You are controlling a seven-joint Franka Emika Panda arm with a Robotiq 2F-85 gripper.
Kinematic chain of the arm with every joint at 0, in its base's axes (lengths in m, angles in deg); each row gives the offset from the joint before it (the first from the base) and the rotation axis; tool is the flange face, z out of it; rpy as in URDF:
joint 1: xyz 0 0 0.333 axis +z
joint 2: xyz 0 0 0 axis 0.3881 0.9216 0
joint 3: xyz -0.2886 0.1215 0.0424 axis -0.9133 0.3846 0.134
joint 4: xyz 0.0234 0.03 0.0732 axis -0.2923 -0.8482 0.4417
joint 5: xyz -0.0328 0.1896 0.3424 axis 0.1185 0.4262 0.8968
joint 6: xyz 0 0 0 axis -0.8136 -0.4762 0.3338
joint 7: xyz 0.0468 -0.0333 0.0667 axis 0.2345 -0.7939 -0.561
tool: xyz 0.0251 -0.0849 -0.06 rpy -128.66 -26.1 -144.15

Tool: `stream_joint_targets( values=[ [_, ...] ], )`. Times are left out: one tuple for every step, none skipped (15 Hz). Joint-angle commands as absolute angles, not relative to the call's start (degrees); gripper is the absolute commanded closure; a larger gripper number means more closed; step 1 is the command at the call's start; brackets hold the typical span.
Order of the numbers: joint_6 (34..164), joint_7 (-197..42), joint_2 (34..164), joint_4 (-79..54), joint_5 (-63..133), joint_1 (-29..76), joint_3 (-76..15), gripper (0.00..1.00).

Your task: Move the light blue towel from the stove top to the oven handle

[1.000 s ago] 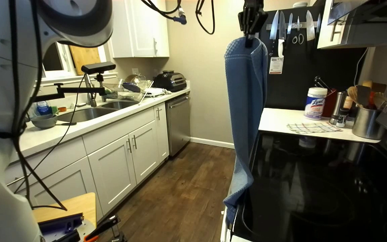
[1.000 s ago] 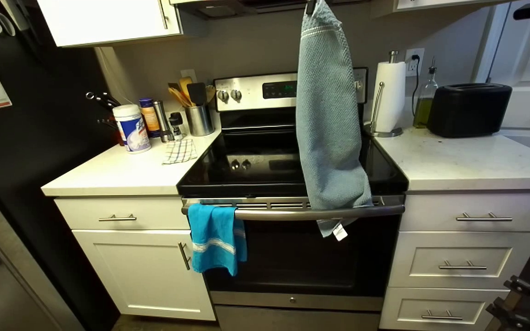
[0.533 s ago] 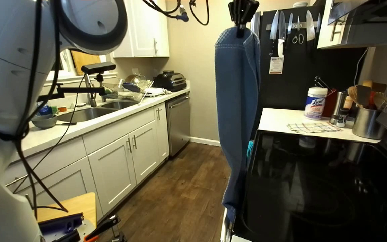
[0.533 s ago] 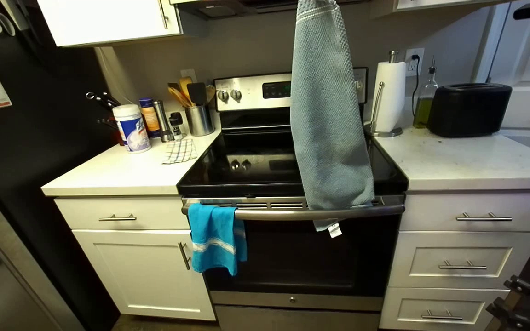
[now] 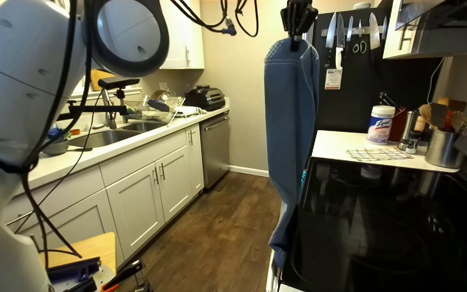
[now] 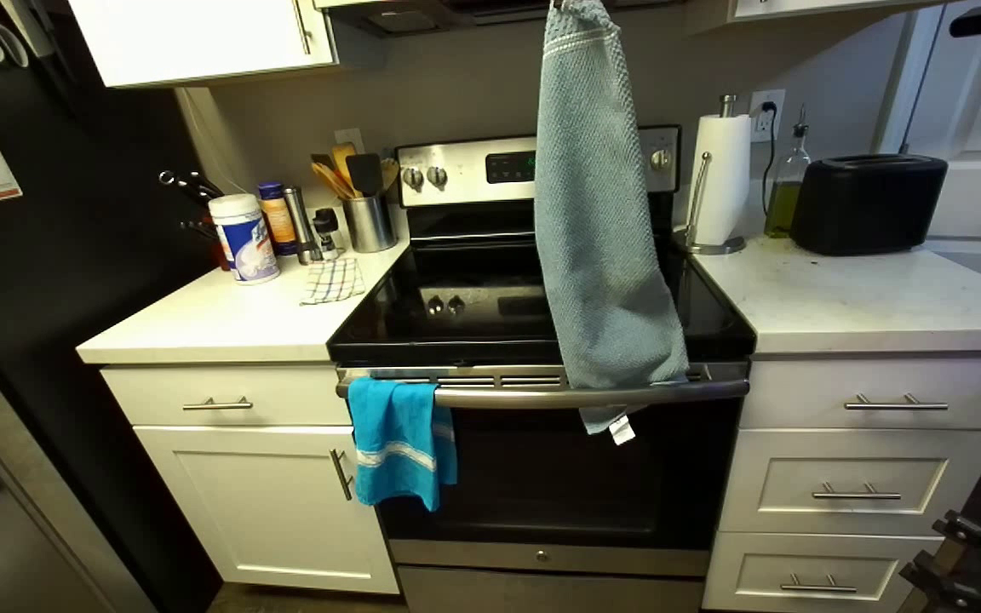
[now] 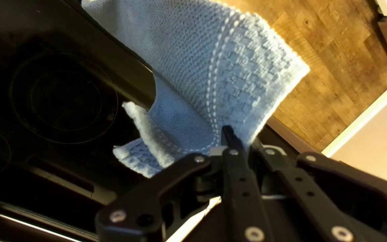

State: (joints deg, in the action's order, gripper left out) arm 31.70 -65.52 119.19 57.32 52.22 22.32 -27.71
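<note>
From the left in an exterior view, my arm point(image 5: 26, 89) has leaned further right over the last second. The gripper point(image 5: 295, 44) has dipped a little in the last half second; its jaws are clenched on the top end of the light blue towel point(image 5: 288, 121), which hangs along the front edge of the stove top point(image 5: 379, 231). In an exterior view, the bright blue cloth point(image 6: 401, 443) hangs under the left front corner; apart from it, towards the right front corner, the towel drops behind the oven handle point(image 6: 499, 398), and slightly more of its hem and white tag point(image 6: 622, 430) shows below than half a second ago. I take that to mean the tail is threaded and feeding down; the upper end has yet to come forward over the handle before I let go.

Hard to read, left to right: by the near front corner, handle and hem run together low in an exterior view. In an exterior view the gripper is all but cut off above, and the handle covers the cloth behind it, so I can't tell whether that lies flat or bunched against the oven door point(image 6: 524, 485). In the wrist view one fingertip point(image 7: 229, 137) shows against the cloth, its partner is mostly hidden, and I can't find the handle
</note>
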Motion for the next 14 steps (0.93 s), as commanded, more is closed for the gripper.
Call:
stream_joint_targets(
  values=[
    [31.1,-65.99,115.1,54.39,52.02,22.15,-27.64,0.98],
    [31.13,-66.16,114.6,54.48,51.79,22.37,-27.72,0.98],
    [31.42,-66.56,114.08,54.8,51.35,22.73,-27.89,0.98],
    [31.69,-66.78,113.53,54.97,51.1,23.02,-27.98,0.98],
    [31.72,-66.85,112.89,54.99,50.85,23.36,-28.08,0.98],
    [31.86,-66.95,112.34,54.94,50.7,23.64,-28.17,0.98],
    [32.02,-66.86,111.79,54.83,50.55,23.94,-28.32,0.98],
    [32.2,-66.92,111.36,54.7,50.5,24.13,-28.41,0.98],
    [32.3,-66.93,110.94,54.56,50.52,24.21,-28.46,0.98],
    [32.43,-66.97,110.63,54.44,50.48,24.32,-28.57,0.98],
    [32.43,-66.94,110.33,54.35,50.46,24.32,-28.63,0.98],
    [32.4,-66.86,110.07,54.26,50.54,24.28,-28.64,0.98],
    [32.57,-67.05,109.97,54.27,50.67,24.1,-28.63,0.98],
    [32.51,-67.25,110.01,54.04,51.21,23.67,-28.46,0.98]
  ],
)
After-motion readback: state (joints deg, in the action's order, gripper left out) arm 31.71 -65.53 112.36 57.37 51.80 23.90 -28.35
